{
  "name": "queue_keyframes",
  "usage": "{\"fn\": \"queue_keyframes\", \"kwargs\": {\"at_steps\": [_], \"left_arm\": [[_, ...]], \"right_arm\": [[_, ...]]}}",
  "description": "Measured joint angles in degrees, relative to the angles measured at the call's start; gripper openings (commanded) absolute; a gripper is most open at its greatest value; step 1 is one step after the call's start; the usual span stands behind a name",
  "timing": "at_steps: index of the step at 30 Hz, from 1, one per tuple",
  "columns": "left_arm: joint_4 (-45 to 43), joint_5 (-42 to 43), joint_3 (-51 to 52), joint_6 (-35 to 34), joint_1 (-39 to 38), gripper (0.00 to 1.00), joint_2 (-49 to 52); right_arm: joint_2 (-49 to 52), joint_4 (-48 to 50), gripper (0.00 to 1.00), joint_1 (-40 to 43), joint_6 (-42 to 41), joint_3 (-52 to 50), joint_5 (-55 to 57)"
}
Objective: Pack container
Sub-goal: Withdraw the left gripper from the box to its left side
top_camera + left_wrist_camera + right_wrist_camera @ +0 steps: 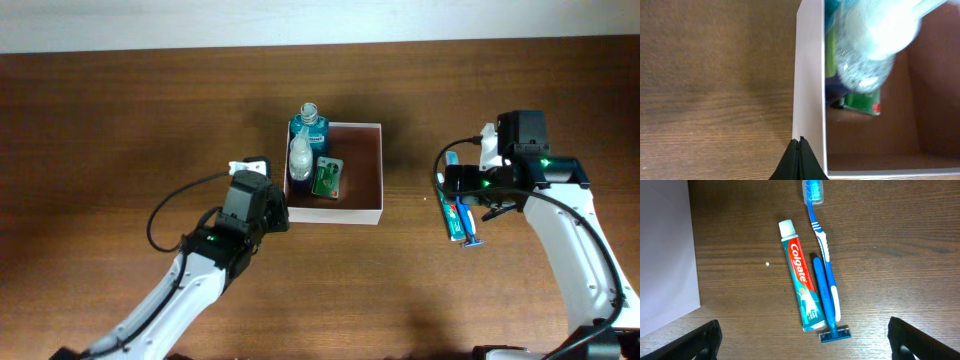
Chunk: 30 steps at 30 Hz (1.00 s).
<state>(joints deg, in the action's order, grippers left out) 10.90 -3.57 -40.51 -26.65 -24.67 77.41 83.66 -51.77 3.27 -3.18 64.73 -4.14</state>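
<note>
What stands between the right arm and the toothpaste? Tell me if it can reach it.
Probably yes. The right gripper hangs open directly over the toothpaste, nothing between; the razor and toothbrush lie close beside it and might get caught.

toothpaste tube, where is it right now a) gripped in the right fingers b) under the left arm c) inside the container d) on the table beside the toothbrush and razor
d: the toothpaste tube lies on the table beside the toothbrush and razor, outside the container.
</note>
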Motion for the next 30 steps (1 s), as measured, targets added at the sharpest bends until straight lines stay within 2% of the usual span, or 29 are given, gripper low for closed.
{"fn": "queue_keyframes", "kwargs": {"at_steps": [7,20,24,25,27,28,30], "left_arm": [[-2.3,0.7,0.0,0.0,0.0,0.01,5.3],[-6.0,7.0,0.0,0.0,0.1,0.01,5.6],[-5.7,4.7,0.0,-0.1,0.1,0.09,5.6],[-5.4,3.5,0.0,-0.2,0.1,0.14,5.6],[-4.4,0.6,0.0,0.2,0.4,0.34,5.6],[-4.1,-0.6,0.0,0.0,0.6,0.63,5.6],[-3.4,-3.4,0.0,-0.2,1.7,0.87,5.6]], "right_arm": [[0.0,0.0,0.99,0.0,0.0,0.0,0.0],[0.0,0.0,0.99,0.0,0.0,0.0,0.0],[0.0,0.0,0.98,0.0,0.0,0.0,0.0],[0.0,0.0,0.98,0.0,0.0,0.0,0.0],[0.0,0.0,0.98,0.0,0.0,0.0,0.0],[0.0,0.0,0.98,0.0,0.0,0.0,0.0],[0.0,0.0,0.98,0.0,0.0,0.0,0.0]]}}
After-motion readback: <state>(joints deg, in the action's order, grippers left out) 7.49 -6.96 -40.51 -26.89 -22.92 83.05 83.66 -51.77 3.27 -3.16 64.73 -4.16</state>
